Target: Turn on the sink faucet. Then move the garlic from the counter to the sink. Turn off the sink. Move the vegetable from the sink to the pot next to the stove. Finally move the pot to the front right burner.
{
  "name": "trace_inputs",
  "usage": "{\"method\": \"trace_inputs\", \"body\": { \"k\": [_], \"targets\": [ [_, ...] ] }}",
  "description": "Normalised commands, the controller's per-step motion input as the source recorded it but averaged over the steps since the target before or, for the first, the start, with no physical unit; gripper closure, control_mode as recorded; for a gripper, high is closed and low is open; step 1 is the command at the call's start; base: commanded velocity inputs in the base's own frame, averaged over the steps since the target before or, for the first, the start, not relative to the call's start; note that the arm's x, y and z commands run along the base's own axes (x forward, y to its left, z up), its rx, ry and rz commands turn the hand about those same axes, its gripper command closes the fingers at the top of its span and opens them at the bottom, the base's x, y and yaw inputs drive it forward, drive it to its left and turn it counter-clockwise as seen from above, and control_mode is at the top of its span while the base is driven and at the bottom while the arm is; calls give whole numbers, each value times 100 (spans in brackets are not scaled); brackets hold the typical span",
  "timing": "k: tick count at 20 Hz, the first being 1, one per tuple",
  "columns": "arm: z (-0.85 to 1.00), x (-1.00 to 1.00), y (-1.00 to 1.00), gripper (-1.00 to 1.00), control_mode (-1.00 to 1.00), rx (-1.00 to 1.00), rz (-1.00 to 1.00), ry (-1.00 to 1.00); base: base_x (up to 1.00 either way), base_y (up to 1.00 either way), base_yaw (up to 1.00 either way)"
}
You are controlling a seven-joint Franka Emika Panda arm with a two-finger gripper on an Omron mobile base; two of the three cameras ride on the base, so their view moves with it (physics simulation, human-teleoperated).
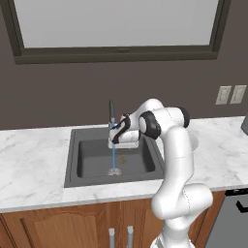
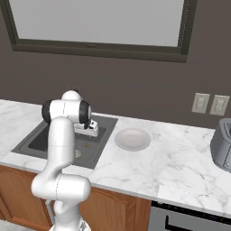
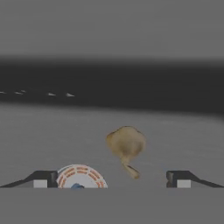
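End effector (image 3: 111,179) over the sink (image 1: 72,160), fingers spread wide, nothing between them. Hand view looks down into the basin: the two dark fingertips (image 3: 177,178) sit far apart at the bottom edge, and the garlic (image 3: 126,144) lies loose on the dark basin floor just ahead of them, tan bulb with a short stem pointing toward the camera. It is not touching either finger, so it reads as released, resting on its own. Round drain (image 3: 81,176) with orange ring markings sits near the left fingertip, beside the garlic but apart from it.

Left base view: the hand hangs low inside the basin area, close to the sink faucet (image 1: 112,116), whose blue water stream (image 1: 114,157) runs down to the basin floor. So the water is on and the garlic is in the sink; judged from this, the first two steps look done and shutting off the faucet is next. The open fingers make sense for that, free to nudge the lever, though the lever itself is too small to make out.

Counter (image 2: 180,158) to the right of the sink carries a shallow white bowl (image 2: 132,139) and, at the far right edge, a dark grey appliance (image 2: 222,146) partly cut off. Pot and stove can't be picked out here.
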Motion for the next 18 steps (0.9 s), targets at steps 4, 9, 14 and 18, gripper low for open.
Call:
{"method": "trace_inputs", "body": {
  "k": [4, 9, 14, 18],
  "targets": [
    [26, 0, -6, -100, -100, 0, 0, 0, 0, 0, 0],
    [20, -4, -10, -100, -100, 0, 0, 0, 0, 0, 0],
    [17, -8, -16, -100, -100, 0, 0, 0, 0, 0, 0],
    [16, -12, -26, -100, -100, 0, 0, 0, 0, 0, 0]
  ]
}}
